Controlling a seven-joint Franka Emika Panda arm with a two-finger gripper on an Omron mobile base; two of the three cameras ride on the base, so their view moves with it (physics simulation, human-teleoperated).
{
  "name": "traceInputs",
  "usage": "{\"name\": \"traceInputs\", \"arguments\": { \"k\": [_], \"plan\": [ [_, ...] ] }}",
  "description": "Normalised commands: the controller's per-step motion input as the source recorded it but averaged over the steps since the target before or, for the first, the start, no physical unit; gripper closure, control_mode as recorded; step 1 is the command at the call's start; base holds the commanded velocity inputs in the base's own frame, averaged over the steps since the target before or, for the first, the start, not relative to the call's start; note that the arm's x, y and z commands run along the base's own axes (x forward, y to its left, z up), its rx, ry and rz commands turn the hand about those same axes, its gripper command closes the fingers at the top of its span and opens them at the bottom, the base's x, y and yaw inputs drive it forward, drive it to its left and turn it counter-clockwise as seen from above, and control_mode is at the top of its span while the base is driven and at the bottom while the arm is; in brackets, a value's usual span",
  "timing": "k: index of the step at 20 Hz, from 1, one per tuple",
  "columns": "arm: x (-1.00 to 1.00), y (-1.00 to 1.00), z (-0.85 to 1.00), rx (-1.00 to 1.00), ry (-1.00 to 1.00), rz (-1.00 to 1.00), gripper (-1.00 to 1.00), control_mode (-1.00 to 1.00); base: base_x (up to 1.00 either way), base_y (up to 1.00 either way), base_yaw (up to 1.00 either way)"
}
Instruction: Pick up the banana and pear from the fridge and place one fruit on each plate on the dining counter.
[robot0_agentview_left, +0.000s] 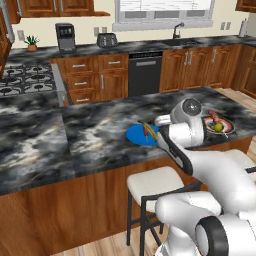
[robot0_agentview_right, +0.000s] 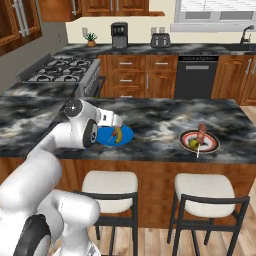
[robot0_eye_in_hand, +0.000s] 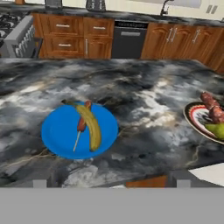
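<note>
Kitchen, marbled tabletop (robot0_eye_in_hand: 144, 109): banana (robot0_eye_in_hand: 91, 127) lying on blue plate (robot0_eye_in_hand: 59, 131); pear (robot0_eye_in_hand: 215, 130) on red-rimmed plate (robot0_eye_in_hand: 194, 117). Gripper (robot0_eye_in_hand: 111, 181) jaws wide, holding nothing. Both fruits appear placed; task judged essentially complete.

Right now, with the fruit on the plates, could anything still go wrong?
Maybe. The banana lies on the blue plate right below the open hand, so an arm swing might knock it. The pear sits near the rimmed plate's front edge beside a skewer, and could perhaps roll off.
</note>
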Motion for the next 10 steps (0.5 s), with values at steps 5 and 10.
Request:
{"name": "traceInputs", "arguments": {
  "k": [5,10],
  "plan": [
    [-1.0,0.0,0.94,0.05,0.15,0.0,-1.0,-1.0,0.0,0.0,0.0],
    [-1.0,0.0,0.52,0.07,0.04,-0.01,-1.0,-1.0,0.0,0.0,0.0]
  ]
}}
